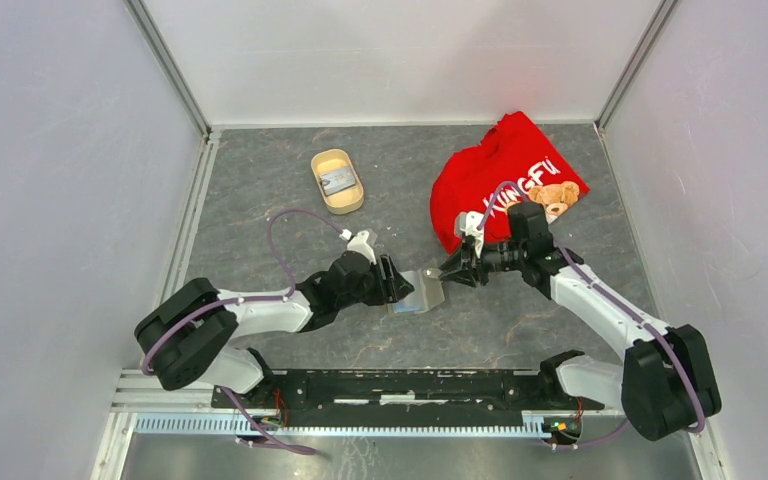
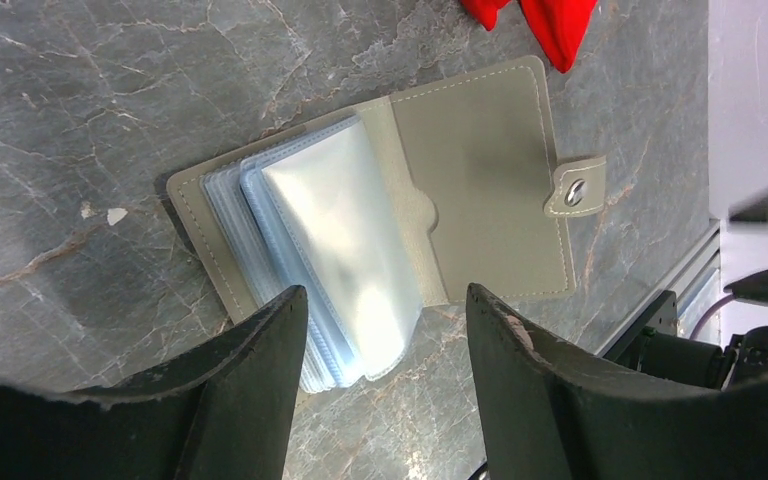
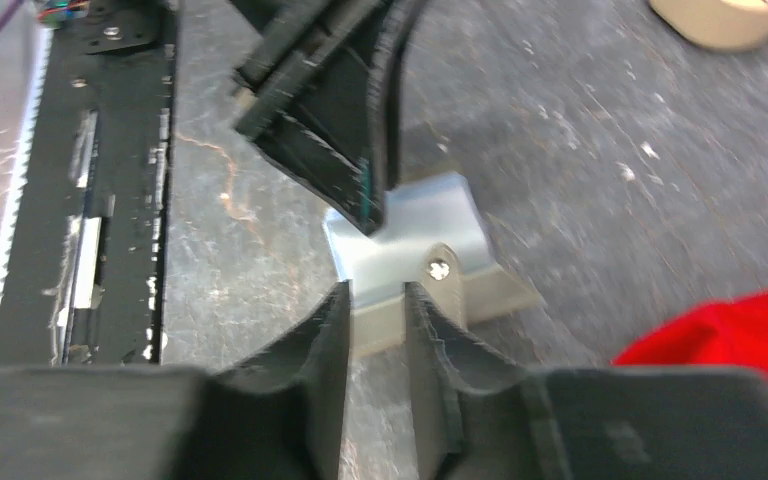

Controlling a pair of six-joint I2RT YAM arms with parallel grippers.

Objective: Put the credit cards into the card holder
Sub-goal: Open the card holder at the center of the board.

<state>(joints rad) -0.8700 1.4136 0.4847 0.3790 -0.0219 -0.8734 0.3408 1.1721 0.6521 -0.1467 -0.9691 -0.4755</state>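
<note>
Sitting toward the back left of the grey stone-patterned table [image 1: 260,180], a beige oval tray [image 1: 321,192] holds one credit card [image 1: 337,180], pale grey with a darker patch; no other cards can be made out.

Nearer the front, the left gripper [image 1: 397,280] reaches toward the middle of the table. In its wrist view the left gripper [image 2: 388,300] has its jaws spread wide, the two fingers [image 2: 260,370] standing either side of the near edge of the clear sleeves [image 2: 340,230]. Whether the tips touch the sleeves cannot be told.

Just right of it lies the card holder [image 1: 422,293], near the centre of the table, well apart from the tray. The card holder [image 2: 480,170] is open with its right cover tilted up, inside face up, its sleeves fanned over the left half and its snap tab [image 2: 575,188] sticking out from the right edge.

The right gripper [image 1: 452,272] points at that right edge from the other side. From its own wrist, the right gripper [image 3: 378,292] has its jaws slightly apart with a narrow gap; the holder's grey edge shows through the gap, and nothing seems to be pinched.

Behind the right arm, a red shirt [image 1: 490,175] with a bear print lies crumpled at the back right.
</note>
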